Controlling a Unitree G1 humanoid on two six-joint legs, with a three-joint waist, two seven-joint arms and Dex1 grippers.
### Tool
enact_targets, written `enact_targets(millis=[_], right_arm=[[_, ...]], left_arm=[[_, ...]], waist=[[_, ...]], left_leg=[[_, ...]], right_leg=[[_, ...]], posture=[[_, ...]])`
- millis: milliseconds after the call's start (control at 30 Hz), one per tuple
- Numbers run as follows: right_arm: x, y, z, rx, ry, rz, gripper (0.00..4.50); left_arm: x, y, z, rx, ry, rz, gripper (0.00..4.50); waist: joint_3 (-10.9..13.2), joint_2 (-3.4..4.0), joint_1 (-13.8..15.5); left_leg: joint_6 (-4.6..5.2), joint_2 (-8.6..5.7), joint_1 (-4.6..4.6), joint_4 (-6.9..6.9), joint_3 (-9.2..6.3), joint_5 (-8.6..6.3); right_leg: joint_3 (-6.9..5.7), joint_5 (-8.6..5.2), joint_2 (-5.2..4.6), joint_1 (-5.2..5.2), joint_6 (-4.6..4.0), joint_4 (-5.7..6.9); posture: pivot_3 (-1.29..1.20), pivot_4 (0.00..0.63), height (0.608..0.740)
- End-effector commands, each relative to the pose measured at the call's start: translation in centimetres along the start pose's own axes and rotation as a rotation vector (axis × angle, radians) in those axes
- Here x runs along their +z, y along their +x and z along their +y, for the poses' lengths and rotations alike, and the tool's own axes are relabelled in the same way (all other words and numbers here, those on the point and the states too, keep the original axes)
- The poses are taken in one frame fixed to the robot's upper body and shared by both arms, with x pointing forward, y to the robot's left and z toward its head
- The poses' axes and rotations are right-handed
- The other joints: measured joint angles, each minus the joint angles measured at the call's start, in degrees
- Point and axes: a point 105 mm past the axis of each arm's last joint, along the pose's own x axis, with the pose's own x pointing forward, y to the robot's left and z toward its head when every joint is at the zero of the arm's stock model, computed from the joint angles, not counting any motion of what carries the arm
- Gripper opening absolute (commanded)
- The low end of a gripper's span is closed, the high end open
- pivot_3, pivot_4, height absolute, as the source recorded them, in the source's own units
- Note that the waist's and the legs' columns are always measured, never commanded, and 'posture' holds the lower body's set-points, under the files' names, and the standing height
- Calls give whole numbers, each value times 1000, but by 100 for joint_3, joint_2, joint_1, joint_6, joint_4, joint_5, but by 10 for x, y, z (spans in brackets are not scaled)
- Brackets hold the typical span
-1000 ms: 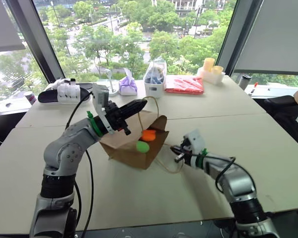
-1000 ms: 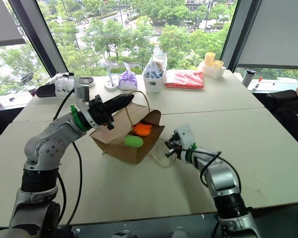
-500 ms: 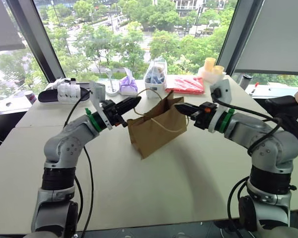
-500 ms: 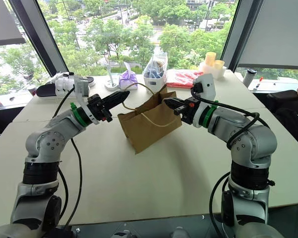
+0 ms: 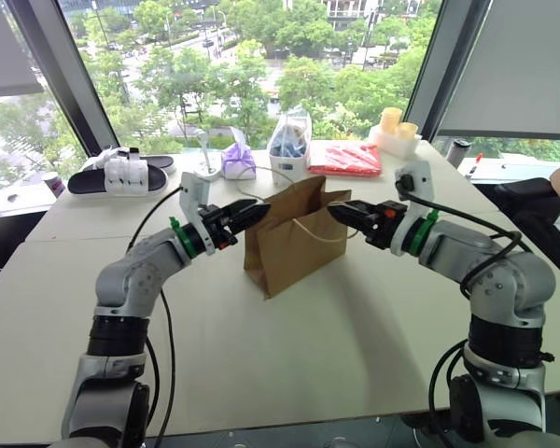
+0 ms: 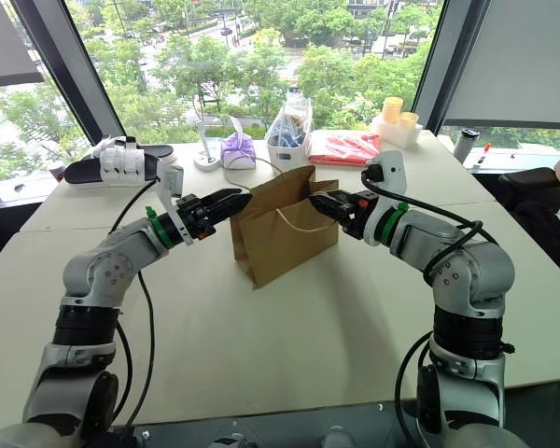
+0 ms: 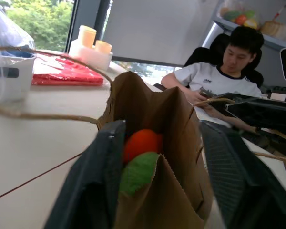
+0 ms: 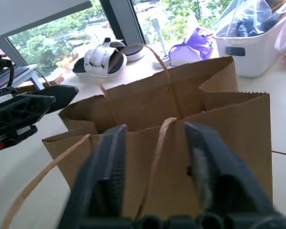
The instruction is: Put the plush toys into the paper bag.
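Note:
The brown paper bag (image 5: 294, 241) stands upright mid-table with its mouth open. In the left wrist view the orange plush toy (image 7: 142, 143) and the green plush toy (image 7: 138, 171) lie inside it, the green one nearer the rim. My left gripper (image 5: 258, 211) is open at the bag's left top edge, its fingers (image 7: 97, 181) spread on either side of the mouth. My right gripper (image 5: 341, 212) is open at the bag's right top edge. One tan cord handle (image 8: 158, 143) runs loose between its fingers (image 8: 207, 167).
Along the far table edge sit white slippers (image 5: 121, 173), a purple pouch (image 5: 240, 161), a white tub holding a clear bag (image 5: 290, 149), a red packet (image 5: 347, 159) and yellow cups (image 5: 397, 126). A person (image 7: 219, 71) sits beyond the table's right side.
The bag, lying on its side a second ago, was pulled upright by its handles. Both grippers have since opened and let the cords go; the left one has sunk slightly.

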Motion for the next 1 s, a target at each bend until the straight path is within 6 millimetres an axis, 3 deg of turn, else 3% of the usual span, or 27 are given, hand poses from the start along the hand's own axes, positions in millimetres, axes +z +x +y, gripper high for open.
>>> enact_targets(millis=[33, 67, 133, 233, 400, 533, 700, 800, 1000], right_arm=[[25, -10, 14, 46, -65, -89, 4091], [27, -11, 15, 51, -73, -94, 4431], [32, -14, 18, 66, -77, -109, 4431], [59, -28, 20, 68, -95, -202, 4431], [73, -59, -9, -76, -35, -317, 4431], [61, -71, -25, -139, 69, -346, 4431], [7, -53, -24, -156, 96, -192, 4431], [-25, -29, -11, -103, 113, -113, 3642], [-54, 8, 11, -38, 73, -36, 633]], left_arm=[[14, -12, -3, -23, 58, -17, 4422], [15, -14, -3, -28, 63, -15, 4500], [17, -16, -4, -35, 70, -13, 4500], [16, -30, -2, -37, 103, 35, 4500], [-4, -41, 8, -25, 141, 109, 4500], [-17, -34, 17, -40, 107, 118, 4500], [-26, -24, 10, -137, 73, 150, 4500], [-29, -21, 5, -182, 59, 165, 4500], [-30, -18, 3, -201, 67, 180, 4500]], waist=[[0, 0, -1], [0, 1, 1], [0, 0, 6], [1, 1, 7], [0, 2, 40], [1, 1, 36], [0, 2, -6], [1, 4, -49], [0, 4, -22]], left_leg=[[0, 0, 0, 0, 0, 0], [2, 0, 0, 0, 0, -1], [2, 0, 0, 0, 0, -1], [2, 0, -1, 1, 1, -1], [11, 1, 0, -4, -1, -6], [13, 0, 0, 0, 1, -7], [15, 1, 2, -2, 3, -8], [16, 3, 2, -2, 12, -9], [16, 3, 2, 1, 12, -9]], right_leg=[[0, 0, 0, 0, 0, 0], [1, 0, 0, 0, 0, 0], [0, 0, 0, -1, 0, 0], [1, 0, 0, 0, 0, -3], [0, 0, 0, 2, 0, -5], [0, 0, -1, 7, 0, -8], [0, 0, 0, 6, 0, -4], [6, 0, 0, -4, 0, 3], [6, 0, 0, -7, 0, 11]], posture=[[0, 150, 740], [0, 150, 740], [0, 150, 740], [0, 150, 740], [0, 150, 740], [0, 150, 740], [0, 150, 740], [0, 150, 740], [0, 150, 740]])
